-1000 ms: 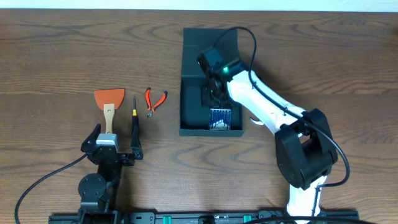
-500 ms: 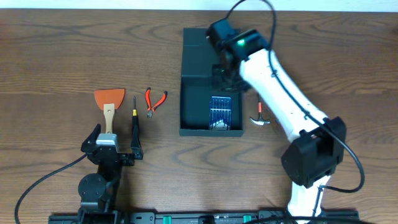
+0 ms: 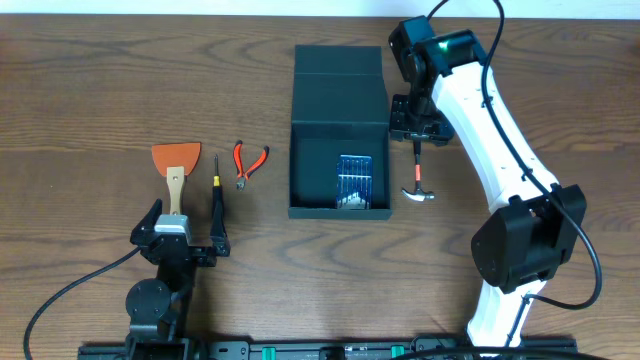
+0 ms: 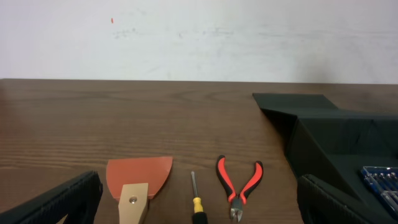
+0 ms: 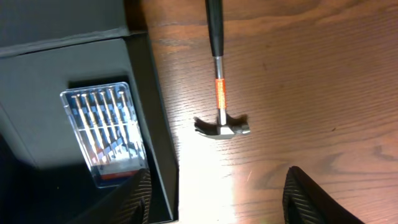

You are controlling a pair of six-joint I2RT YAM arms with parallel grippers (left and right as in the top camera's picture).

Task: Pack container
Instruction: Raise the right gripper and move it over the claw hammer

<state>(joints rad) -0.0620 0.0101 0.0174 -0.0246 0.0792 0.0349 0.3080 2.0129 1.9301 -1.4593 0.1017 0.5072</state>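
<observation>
The dark teal container (image 3: 312,175) stands open at the table's middle, its flap lid laid back. A small blue case of silvery bits (image 3: 353,181) lies inside; it also shows in the right wrist view (image 5: 106,134). My right gripper (image 3: 415,118) is open and empty, just right of the container's wall (image 5: 155,124), above the handle of a small hammer (image 3: 418,175) that lies on the table (image 5: 217,93). My left gripper (image 3: 185,240) is open and empty at the front left, far from the container (image 4: 336,143).
An orange scraper with a wooden handle (image 3: 175,165), a yellow-and-black screwdriver (image 3: 217,190) and red-handled pliers (image 3: 247,162) lie in a row left of the container. They also show in the left wrist view: scraper (image 4: 138,177), screwdriver (image 4: 196,199), pliers (image 4: 239,186).
My right gripper has moved out of the container, back and to the right, to above the hammer's handle. The blue case stays inside. The left arm has not moved.
</observation>
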